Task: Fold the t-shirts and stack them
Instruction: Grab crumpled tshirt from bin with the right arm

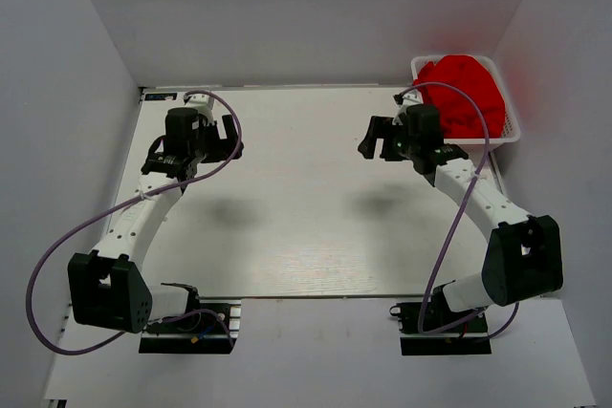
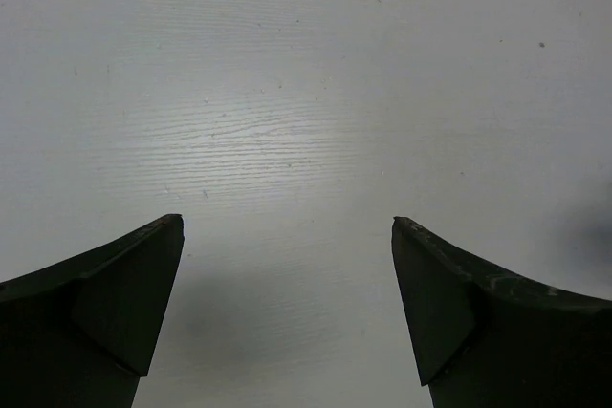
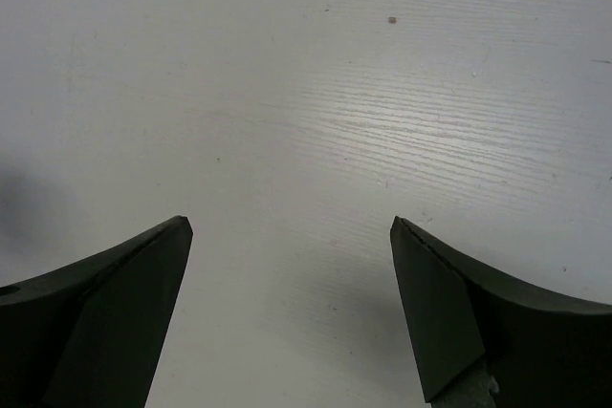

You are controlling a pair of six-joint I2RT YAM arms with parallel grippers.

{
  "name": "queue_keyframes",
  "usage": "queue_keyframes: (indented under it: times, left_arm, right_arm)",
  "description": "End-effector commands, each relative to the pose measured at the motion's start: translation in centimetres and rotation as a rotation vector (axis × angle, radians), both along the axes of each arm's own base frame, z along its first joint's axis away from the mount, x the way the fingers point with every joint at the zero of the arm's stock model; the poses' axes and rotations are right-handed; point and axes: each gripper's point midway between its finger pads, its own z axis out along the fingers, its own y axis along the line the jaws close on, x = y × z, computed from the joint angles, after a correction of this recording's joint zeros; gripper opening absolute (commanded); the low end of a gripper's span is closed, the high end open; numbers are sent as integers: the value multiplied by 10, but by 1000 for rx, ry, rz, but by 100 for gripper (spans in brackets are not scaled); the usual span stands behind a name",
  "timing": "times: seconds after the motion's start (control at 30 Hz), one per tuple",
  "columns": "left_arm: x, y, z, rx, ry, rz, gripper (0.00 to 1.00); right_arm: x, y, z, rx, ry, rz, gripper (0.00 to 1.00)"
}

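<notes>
Desk (image 1: 306,226), 10 o'clock: left claw (image 1: 230,138), jaws wide apart, empty. 1 o'clock: right claw (image 1: 373,139), same, wide, empty. T-shirts (image 1: 466,93) heaped in basket (image 1: 418,64), far 2 o'clock corner; lie 2 o'clock from right claw, behind its wrist. Right arm far nearer. Heap shows no long axis. No writing legible.

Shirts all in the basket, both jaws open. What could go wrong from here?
1. The bright red cloth t-shirts lie bunched in the white plastic lattice basket; open jaws may pull up several, or drag the basket.
2. The right arm's purple cable loops across that basket and could snag its rim.
</notes>
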Motion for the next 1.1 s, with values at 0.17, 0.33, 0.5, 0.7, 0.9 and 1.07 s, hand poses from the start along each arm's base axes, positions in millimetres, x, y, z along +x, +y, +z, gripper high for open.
queue_keyframes:
  times: [0.17, 0.33, 0.5, 0.7, 0.9, 1.07]
  left_arm:
    - [0, 3, 19, 2, -32, 24, 100]
    - [6, 2, 12, -1, -1, 29, 100]
    - [16, -2, 12, -4, 12, 20, 100]
    - [21, 2, 4, 8, 37, 26, 100]
    - [33, 8, 8, 26, 35, 47, 100]
    - [41, 2, 4, 21, 42, 17, 100]
  right_arm:
    - [11, -1, 16, -64, -50, 23, 90]
    - [39, -21, 37, -165, -62, -70, 90]
    - [85, -60, 36, -330, 6, -282, 90]
    - [151, -137, 61, -398, -1, -573, 90]
    - [204, -200, 69, -354, -57, -666, 90]
    - [219, -235, 62, -363, -102, -687, 90]
